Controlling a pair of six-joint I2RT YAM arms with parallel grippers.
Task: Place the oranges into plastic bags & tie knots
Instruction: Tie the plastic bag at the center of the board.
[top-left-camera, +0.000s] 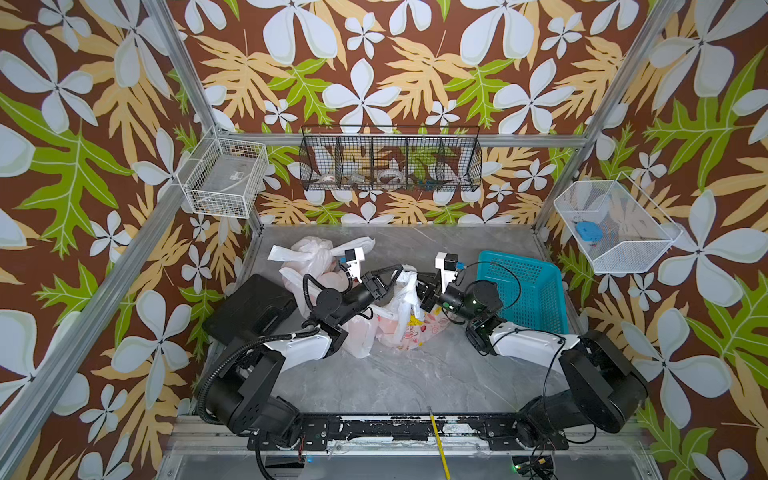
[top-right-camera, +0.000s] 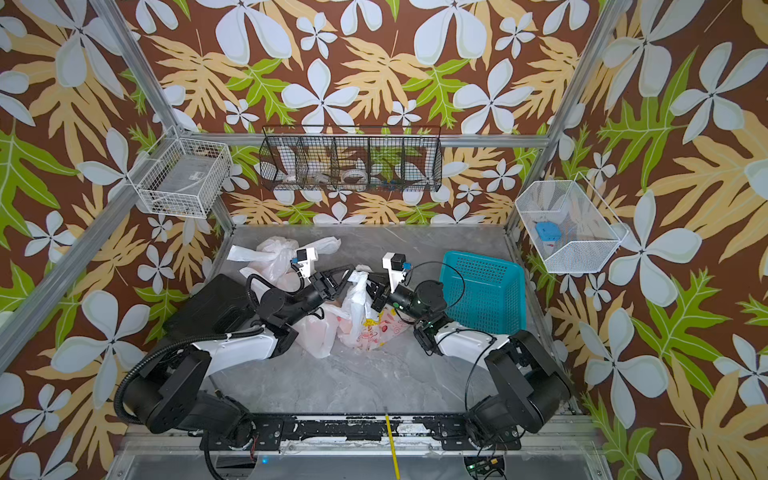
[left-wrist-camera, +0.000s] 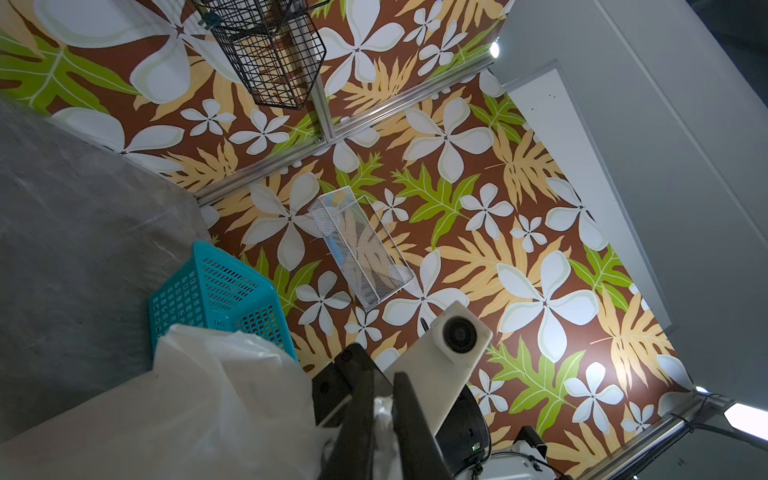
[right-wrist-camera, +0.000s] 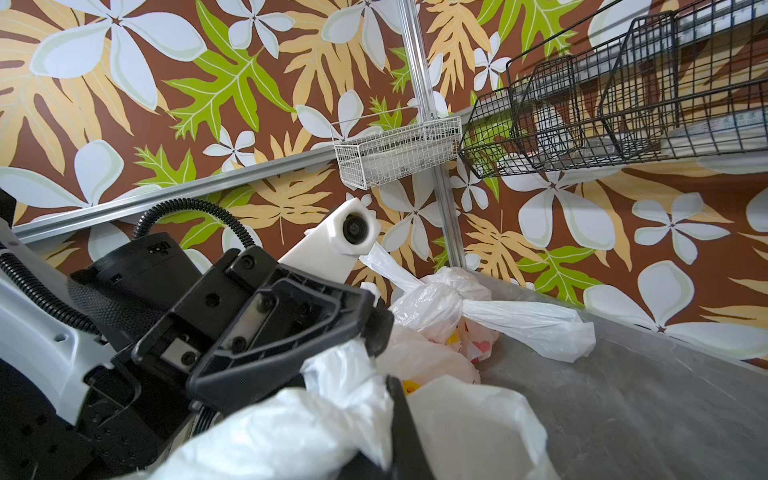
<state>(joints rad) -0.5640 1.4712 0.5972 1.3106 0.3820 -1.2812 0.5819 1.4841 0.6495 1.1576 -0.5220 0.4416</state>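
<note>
Handles of the printed bag, sitting on the surface, are being clamped tight by left pincer and right pincer. Pulling apart evenly and low is looking wisest for tying firmly. Behind, a knotted bag is lying

plastic bags mask contents; wire basket items too small

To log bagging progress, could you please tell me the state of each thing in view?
far bag, knotted shut, handle ends sticking out sideways.
printed bag, not knotted, handles held up between both hands.
third bag, partly hidden; knot cannot be told.
teal basket, upright, looks empty.
left hand, shut on printed bag's handle.
right hand, shut on printed bag's handle.
</note>
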